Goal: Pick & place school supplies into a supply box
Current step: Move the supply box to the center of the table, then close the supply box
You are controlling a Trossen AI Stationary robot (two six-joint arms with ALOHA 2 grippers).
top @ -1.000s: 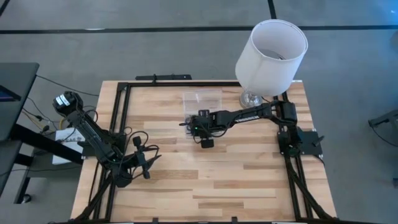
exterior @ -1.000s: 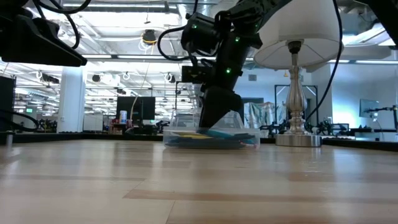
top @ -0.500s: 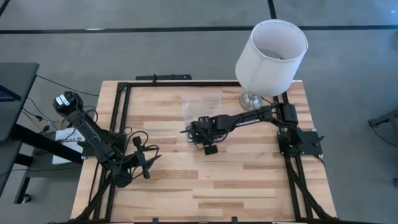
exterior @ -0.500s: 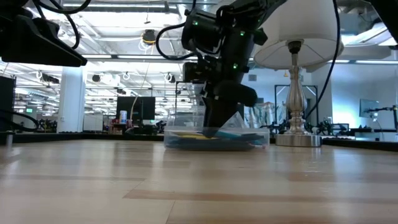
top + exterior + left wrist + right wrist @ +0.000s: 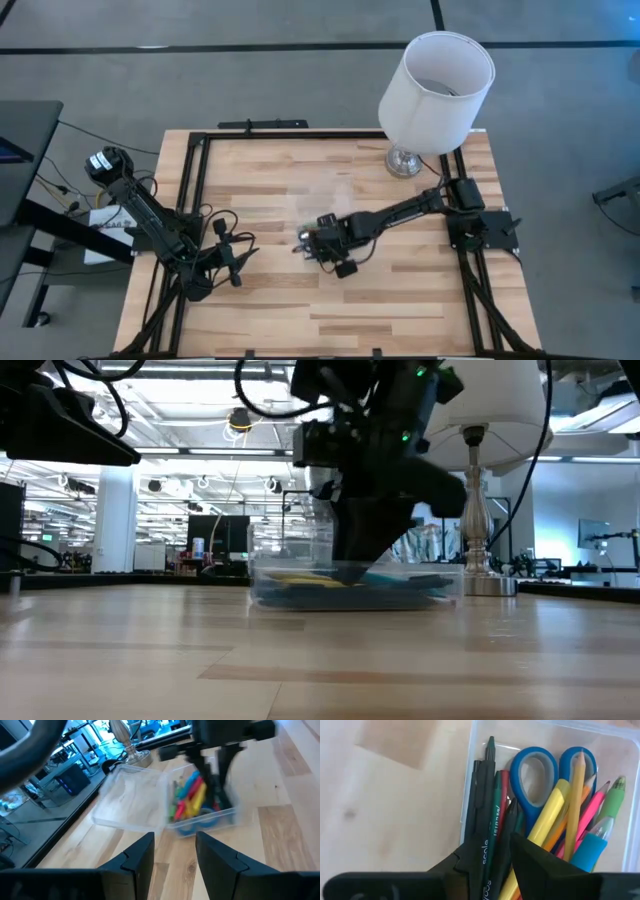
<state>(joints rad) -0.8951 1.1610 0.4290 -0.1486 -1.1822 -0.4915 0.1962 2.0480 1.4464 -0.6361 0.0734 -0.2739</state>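
The clear supply box (image 5: 200, 815) stands on the table with its lid (image 5: 132, 802) folded open onto the wood on its far side. It holds the school supplies: blue-handled scissors (image 5: 545, 770), black pens (image 5: 482, 795), and yellow, pink and green pencils and markers (image 5: 575, 805). My right gripper (image 5: 497, 850) comes down into the box at its near long wall (image 5: 375, 550). My left gripper (image 5: 175, 845) waits open at the table's left (image 5: 238, 262), facing the box from a distance. My right gripper comes at the box from above, fingers pointing steeply down, at its near long wall (image 5: 470, 820). One finger (image 5: 535, 860) stands inside among the supplies, the other (image 5: 465, 862) at the wall. Black pens lie between them. The box sits flat on the table.
A lamp with a large white shade (image 5: 435, 85) stands at the table's far right corner, its metal foot (image 5: 480, 575) well off to the box's far right. Black frame rails (image 5: 195, 180) run along the table's left, right and far edges. Bare wood lies toward the near edge.
My right gripper has moved toward the table's near edge, rolling a little. The open box, with its lid and contents, has slid along the table with it, away from the lamp, and stays flat.
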